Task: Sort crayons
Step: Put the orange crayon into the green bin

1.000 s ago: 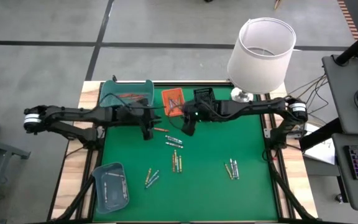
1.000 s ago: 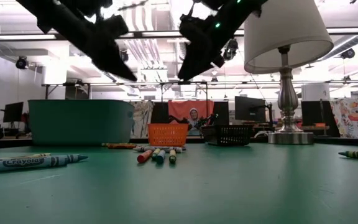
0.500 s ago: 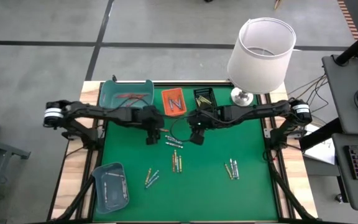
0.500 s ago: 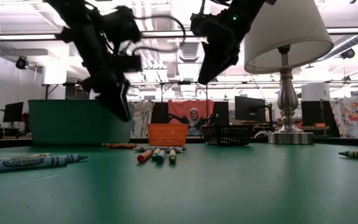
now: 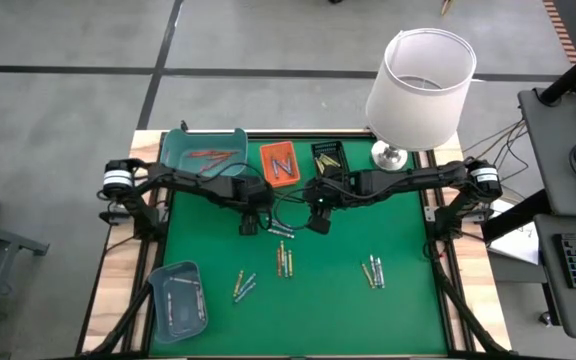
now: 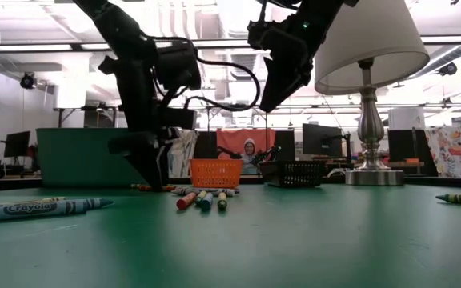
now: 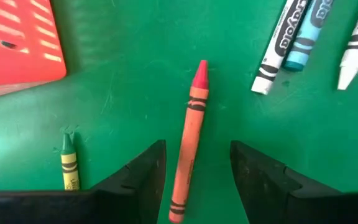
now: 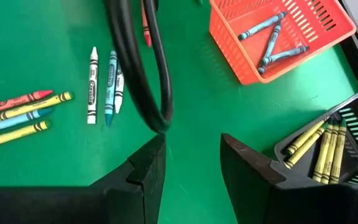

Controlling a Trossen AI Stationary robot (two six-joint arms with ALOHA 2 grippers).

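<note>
A green mat (image 5: 348, 300) covers the table, a lab room blurred beyond it in the low view. At left centre of the high view, the left gripper (image 5: 249, 226) hangs low, fingers partly open astride a red crayon (image 7: 189, 140) lying flat, tip pointing away from the wrist. The crayon's rear end is cut off between the fingers. Right of it, the right gripper (image 5: 317, 222) hovers, jaws parted and empty, a black cable (image 8: 143, 68) partly hiding the crayons (image 8: 101, 84) below.

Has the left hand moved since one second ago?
Yes. In the low view the left hand has come down toward the table, and now hangs open over a red crayon.
</note>
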